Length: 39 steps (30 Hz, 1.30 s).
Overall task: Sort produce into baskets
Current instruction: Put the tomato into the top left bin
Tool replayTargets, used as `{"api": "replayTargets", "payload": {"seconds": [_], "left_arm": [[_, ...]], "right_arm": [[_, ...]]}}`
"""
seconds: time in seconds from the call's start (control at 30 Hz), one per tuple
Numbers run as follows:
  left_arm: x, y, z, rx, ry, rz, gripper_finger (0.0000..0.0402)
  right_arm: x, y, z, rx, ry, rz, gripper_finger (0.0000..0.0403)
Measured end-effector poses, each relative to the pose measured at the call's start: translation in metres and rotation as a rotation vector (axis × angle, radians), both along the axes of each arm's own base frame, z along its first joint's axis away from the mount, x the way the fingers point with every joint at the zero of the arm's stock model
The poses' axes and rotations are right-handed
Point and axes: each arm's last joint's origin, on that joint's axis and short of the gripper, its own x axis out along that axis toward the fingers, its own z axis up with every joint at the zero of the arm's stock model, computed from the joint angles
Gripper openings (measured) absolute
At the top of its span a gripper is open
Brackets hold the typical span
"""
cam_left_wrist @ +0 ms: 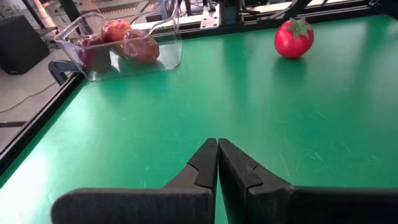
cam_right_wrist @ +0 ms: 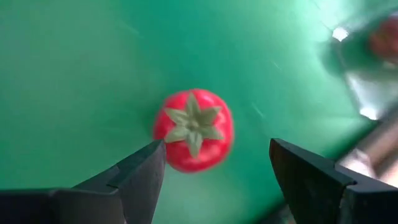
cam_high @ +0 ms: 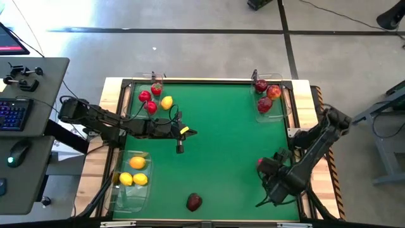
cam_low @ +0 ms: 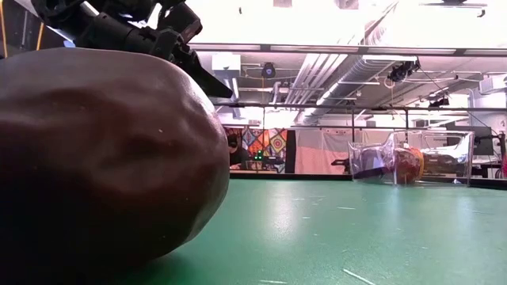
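Over on the right side of the green tabletop (cam_high: pixel 221 145), the right hand (cam_right_wrist: pixel 211 165) hangs directly above a small bright red fruit with a pale green star-shaped leaf cap (cam_right_wrist: pixel 194 129), fingers spread wide either side of it and not touching it. That fruit sits on the green surface near the right edge, seen in the high view as a speck of red (cam_high: pixel 260 163) beside the dark arm. Near mid-table, the left hand (cam_high: pixel 180 149) has its two dark fingers (cam_left_wrist: pixel 202 169) pressed shut on nothing. At the far right corner, a clear rectangular plastic tray (cam_high: pixel 281 101) holds three dark red and red-yellow apples (cam_high: pixel 267 95). At the far left, three small red fruits (cam_high: pixel 149 98) lie close together in another clear tray, with a yellow lemon (cam_high: pixel 166 102) just outside it. Near left, a third clear tray (cam_high: pixel 130 196) carries three yellow-orange lemons (cam_high: pixel 134 172). One dark red apple (cam_high: pixel 194 202) rests alone at the near edge, filling the low view.
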Motion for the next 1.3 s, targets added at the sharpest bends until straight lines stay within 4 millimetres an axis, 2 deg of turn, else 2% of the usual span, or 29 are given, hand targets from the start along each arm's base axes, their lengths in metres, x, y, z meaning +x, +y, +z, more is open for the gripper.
{"api": "replayTargets", "payload": {"seconds": [0.1,0.23,0.5,0.8,1.3], "left_arm": [[0.0,0.0,0.0,0.0,0.0,0.0,0.0001],[0.0,0.0,-0.001,0.0,0.007,0.0,0.0001],[-0.001,0.0,-0.001,0.001,0.016,0.0,0.0001],[-0.001,0.0,-0.001,-0.001,0.015,0.001,0.0001],[-0.001,0.0,-0.001,0.0,0.015,0.001,0.0001]], "right_arm": [[-0.004,-0.005,0.002,0.049,-0.112,0.058,0.0279],[-0.007,-0.006,-0.006,0.055,-0.123,0.161,0.0279],[-0.009,-0.011,-0.022,0.059,-0.081,0.062,0.0279],[-0.009,-0.003,-0.025,0.071,-0.069,0.15,0.0279],[0.007,0.02,-0.053,-0.04,0.102,0.213,0.0279]]}}
